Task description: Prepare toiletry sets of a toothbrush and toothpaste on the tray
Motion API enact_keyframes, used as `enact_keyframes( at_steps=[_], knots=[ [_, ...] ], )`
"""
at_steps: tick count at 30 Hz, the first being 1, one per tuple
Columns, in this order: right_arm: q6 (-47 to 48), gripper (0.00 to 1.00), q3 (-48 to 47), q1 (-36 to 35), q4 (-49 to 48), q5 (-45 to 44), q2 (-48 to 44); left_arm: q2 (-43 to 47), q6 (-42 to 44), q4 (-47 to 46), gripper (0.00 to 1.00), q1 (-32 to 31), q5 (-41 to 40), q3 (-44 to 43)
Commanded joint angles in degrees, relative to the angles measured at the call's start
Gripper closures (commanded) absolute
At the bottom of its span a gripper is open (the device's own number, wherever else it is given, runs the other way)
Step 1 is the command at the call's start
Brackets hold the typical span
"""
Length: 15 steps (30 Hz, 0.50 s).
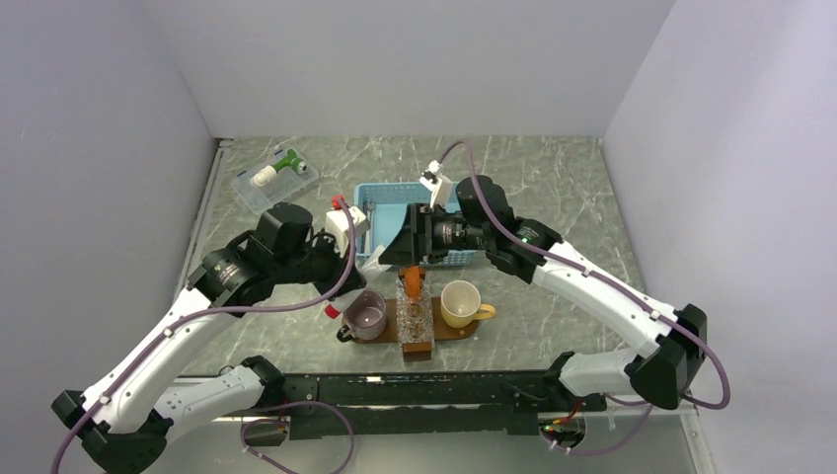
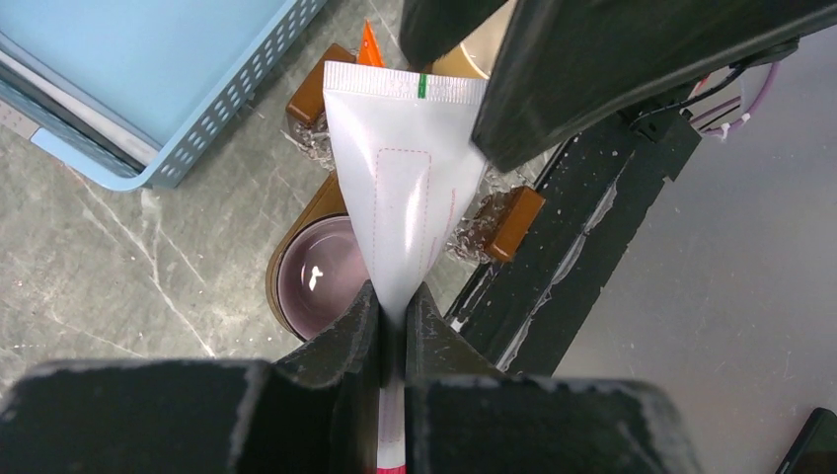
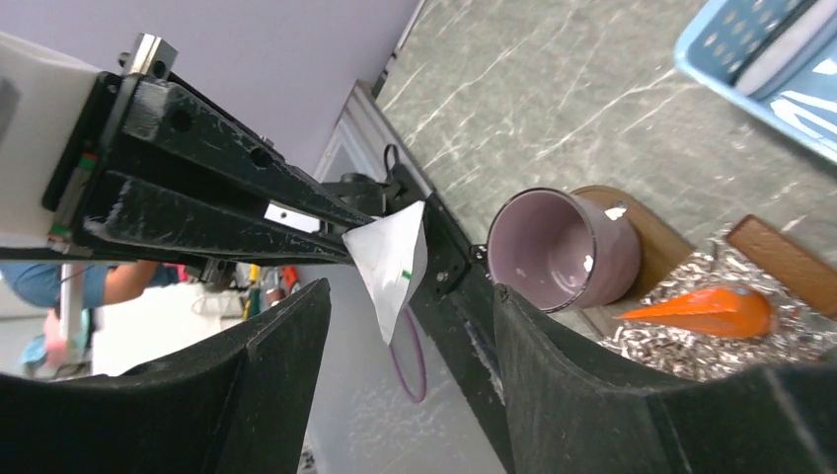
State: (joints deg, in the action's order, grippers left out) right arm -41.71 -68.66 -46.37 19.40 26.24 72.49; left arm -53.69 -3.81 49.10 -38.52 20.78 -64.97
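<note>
Your left claw (image 2: 395, 308) is clenched on the white pouch (image 2: 405, 188). Its free edge sits inside your right claw (image 3: 407, 296), released, clear of both fingers. Below, the toothpaste (image 3: 706, 308) rests in the glass holder (image 1: 416, 321) on the tray (image 1: 456, 334), just near of the blue basket (image 2: 148, 89).

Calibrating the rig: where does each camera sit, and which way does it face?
Top external: above and behind, looking down at the tray; left arm and right arm show.
Left wrist: along the shut left gripper, down at its white packet.
Right wrist: through the open right gripper, toward that packet.
Both wrist views share the packet and purple mug.
</note>
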Motion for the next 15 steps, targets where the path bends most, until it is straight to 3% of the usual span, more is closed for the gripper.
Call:
enact_keyframes(
  at_steps=[1, 15],
  knots=[
    [-3.5, 0.37, 0.5, -1.5, -6.5, 5.1, 1.8, 1.7, 0.9, -3.2, 0.92, -0.8, 1.9, 0.1],
    [-4.4, 0.51, -0.7, -3.0, -8.0, 7.7, 4.6, 1.8, 1.7, -2.9, 0.92, -4.1, 0.4, 0.7]
  ],
)
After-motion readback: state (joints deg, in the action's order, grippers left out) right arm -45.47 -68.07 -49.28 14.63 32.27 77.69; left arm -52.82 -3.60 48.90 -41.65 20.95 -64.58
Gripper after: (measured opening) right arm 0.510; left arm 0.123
